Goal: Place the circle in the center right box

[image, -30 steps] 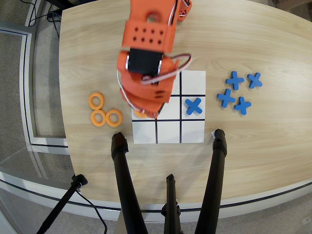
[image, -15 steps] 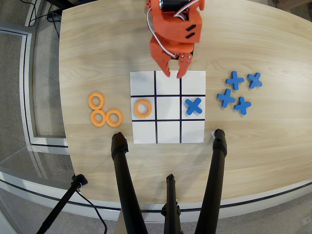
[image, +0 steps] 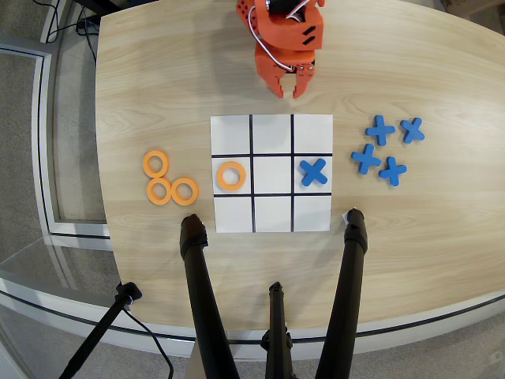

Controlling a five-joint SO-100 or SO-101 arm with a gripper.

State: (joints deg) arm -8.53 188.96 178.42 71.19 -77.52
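Observation:
The white nine-cell board (image: 271, 134) lies in the middle of the wooden table. One orange ring (image: 230, 175) lies flat in the middle-row cell at the left end in the overhead view. A blue cross (image: 313, 172) lies in the middle-row cell at the right end. Three more orange rings (image: 170, 181) lie in a cluster on the table left of the board. My orange gripper (image: 289, 91) hangs above the table just beyond the board's far edge, fingers slightly apart, holding nothing.
Several blue crosses (image: 387, 148) lie on the table right of the board. Three black tripod legs (image: 201, 292) rise from the near table edge in front of the board. The table's curved edge runs along the left and bottom.

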